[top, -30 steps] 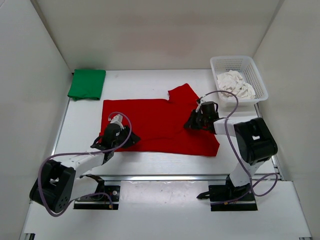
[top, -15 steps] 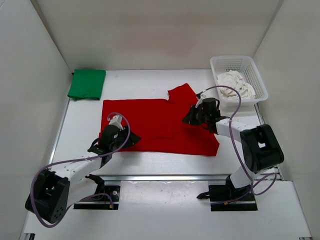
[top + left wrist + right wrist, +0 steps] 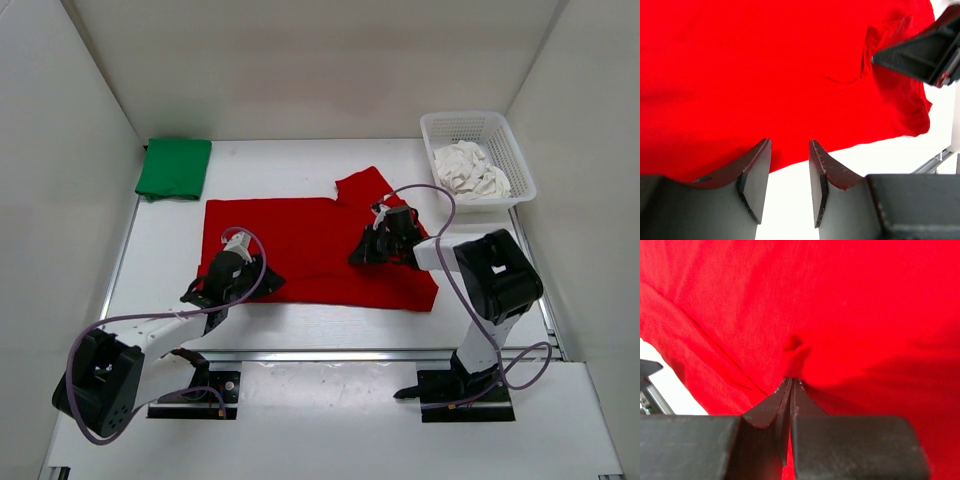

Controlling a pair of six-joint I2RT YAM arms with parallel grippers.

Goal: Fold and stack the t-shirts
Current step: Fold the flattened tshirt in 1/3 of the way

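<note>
– White counter w/ white walls round it, watching from above rn. Red tee is spread mostly flat mid-counter, one sleeve poking toward the far side. Green tee sits folded in the far-left corner. Off-white tee is bunched up in the basket, far right.

– how's the red one gonna behave tho?

– Soft, thin, light, zero stiffness imo. Lift one spot and the rest prob drags n sags, so it wants two holds well apart along a hem or at corners, not mid-panel. Not fragile, not slippery afaict.

– and the jaws?

– Right gripper: jaws pressed together w/ a little pucker of red cloth nipped at the tips, on the right part of the tee, inboard of its edge. Left gripper: jaws apart, nothing held, low over the near hem on the left side. Hem edge runs across the gap btw the two fingers, cloth on the far side, bare counter nearer. Looks like it'd only need to close there, but that's my guess.
</note>
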